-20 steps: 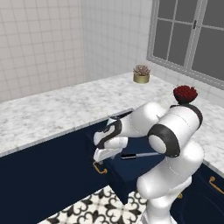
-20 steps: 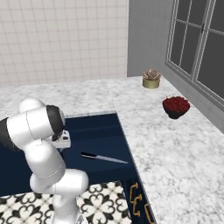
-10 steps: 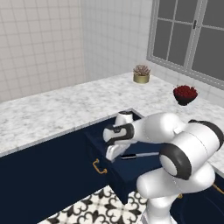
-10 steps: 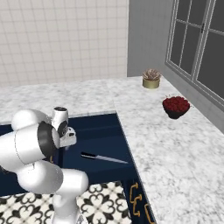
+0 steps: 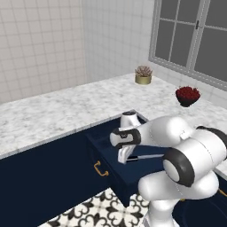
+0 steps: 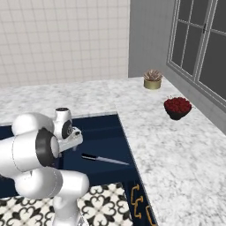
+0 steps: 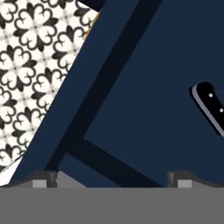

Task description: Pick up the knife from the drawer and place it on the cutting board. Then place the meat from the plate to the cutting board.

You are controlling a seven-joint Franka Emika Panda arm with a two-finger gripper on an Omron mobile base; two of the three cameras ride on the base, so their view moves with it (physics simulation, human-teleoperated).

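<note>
The robot's gripper [image 5: 125, 156] hangs over the open drawer [image 6: 106, 132], its two fingertips [image 7: 43, 178] set wide apart with nothing between them, as the first step of the task, fetching the knife [image 6: 103, 159], gets under way. The knife lies flat on the drawer floor, its black handle [image 7: 212, 107] off to one side of the gripper in the hand view and not yet between the fingers. The next move appears to call for shifting across until the handle is centred, then lowering and closing on it.
</note>
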